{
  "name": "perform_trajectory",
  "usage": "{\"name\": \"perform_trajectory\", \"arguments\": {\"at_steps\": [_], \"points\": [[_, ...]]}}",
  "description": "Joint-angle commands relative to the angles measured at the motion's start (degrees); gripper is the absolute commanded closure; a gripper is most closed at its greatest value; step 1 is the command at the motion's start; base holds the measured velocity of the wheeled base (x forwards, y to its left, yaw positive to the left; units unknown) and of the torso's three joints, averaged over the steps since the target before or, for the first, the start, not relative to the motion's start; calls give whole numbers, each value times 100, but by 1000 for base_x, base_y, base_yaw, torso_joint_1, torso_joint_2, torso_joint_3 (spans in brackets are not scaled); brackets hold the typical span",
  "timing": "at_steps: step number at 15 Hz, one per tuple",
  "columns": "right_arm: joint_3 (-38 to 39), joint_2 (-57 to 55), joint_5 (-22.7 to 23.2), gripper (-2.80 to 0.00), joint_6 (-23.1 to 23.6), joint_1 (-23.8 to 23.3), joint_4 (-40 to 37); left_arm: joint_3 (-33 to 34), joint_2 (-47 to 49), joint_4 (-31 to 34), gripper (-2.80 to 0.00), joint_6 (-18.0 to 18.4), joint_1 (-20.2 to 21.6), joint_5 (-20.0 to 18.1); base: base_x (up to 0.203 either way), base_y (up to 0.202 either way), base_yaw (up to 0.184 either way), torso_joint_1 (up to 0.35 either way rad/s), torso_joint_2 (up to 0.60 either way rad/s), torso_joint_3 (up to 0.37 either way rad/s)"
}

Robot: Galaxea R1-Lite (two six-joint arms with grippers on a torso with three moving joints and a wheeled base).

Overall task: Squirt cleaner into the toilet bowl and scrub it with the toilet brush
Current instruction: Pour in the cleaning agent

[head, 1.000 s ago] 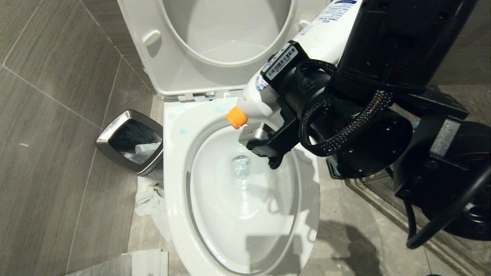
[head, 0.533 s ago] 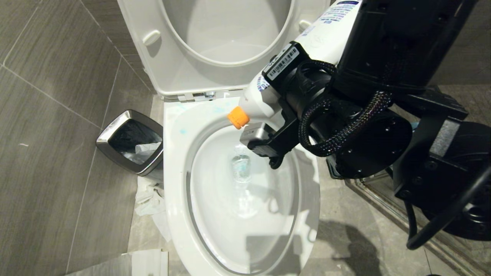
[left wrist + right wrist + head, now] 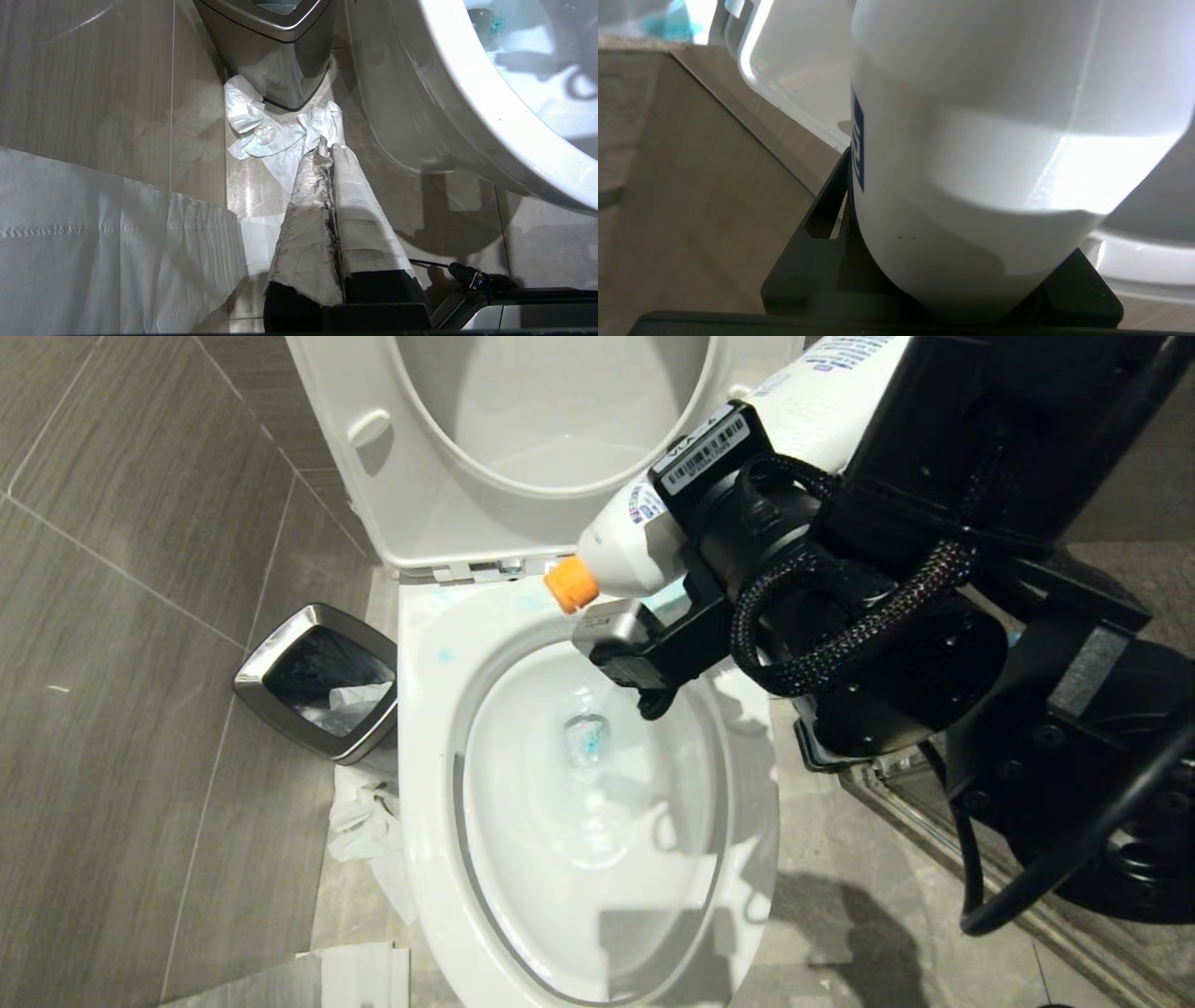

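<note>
A white cleaner bottle (image 3: 621, 537) with an orange nozzle (image 3: 570, 585) hangs tilted nozzle-down over the back rim of the toilet bowl (image 3: 425, 728). My right gripper (image 3: 957, 242) is shut on the bottle's body (image 3: 980, 140), its black fingers (image 3: 826, 205) on either side. Blue cleaner (image 3: 588, 739) colours the water at the drain, and faint blue smears mark the back rim. My left gripper (image 3: 327, 147), its fingers wrapped in white tape, is shut on nothing low beside the bowl's outer wall (image 3: 420, 116). The toilet brush is out of view.
The seat and lid (image 3: 551, 476) stand raised. A steel waste bin (image 3: 317, 681) sits left of the bowl, with crumpled tissue (image 3: 364, 812) on the floor by it. A white paper sheet (image 3: 93, 224) lies near the left gripper. My right arm (image 3: 934, 663) fills the right side.
The right gripper has lifted the bottle a little and swung its nozzle toward the bowl's back rim. The water at the drain has turned blue.
</note>
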State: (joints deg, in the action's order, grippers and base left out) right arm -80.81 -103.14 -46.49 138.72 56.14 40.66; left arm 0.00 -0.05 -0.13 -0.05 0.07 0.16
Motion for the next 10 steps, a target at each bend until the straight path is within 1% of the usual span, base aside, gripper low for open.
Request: {"name": "perform_trajectory", "arguments": {"at_steps": [1,2,5,8,9,10], "points": [[7,-21,-38,0,-456,3,39,9,5,-4,0,-4,1,2,0,0,0,0,0,0],[-2,-21,-57,0,-883,3,39,0,5,-4,0,-4,1,2,0,0,0,0,0,0],[-183,-34,-192,0,-1957,2,39,0,5,-4,0,-12,1,2,0,0,0,0,0,0],[-449,-145,-539,0,-3503,2,39,8,5,-4,0,-13,1,2,0,0,0,0,0,0],[-643,-206,-644,0,-3949,2,34,0,5,-4,0,-13,1,2,0,0,0,0,0,0],[-848,-256,-682,0,-4263,2,23,0,5,-4,0,-13,1,2,0,0,0,0,0,0]]}}
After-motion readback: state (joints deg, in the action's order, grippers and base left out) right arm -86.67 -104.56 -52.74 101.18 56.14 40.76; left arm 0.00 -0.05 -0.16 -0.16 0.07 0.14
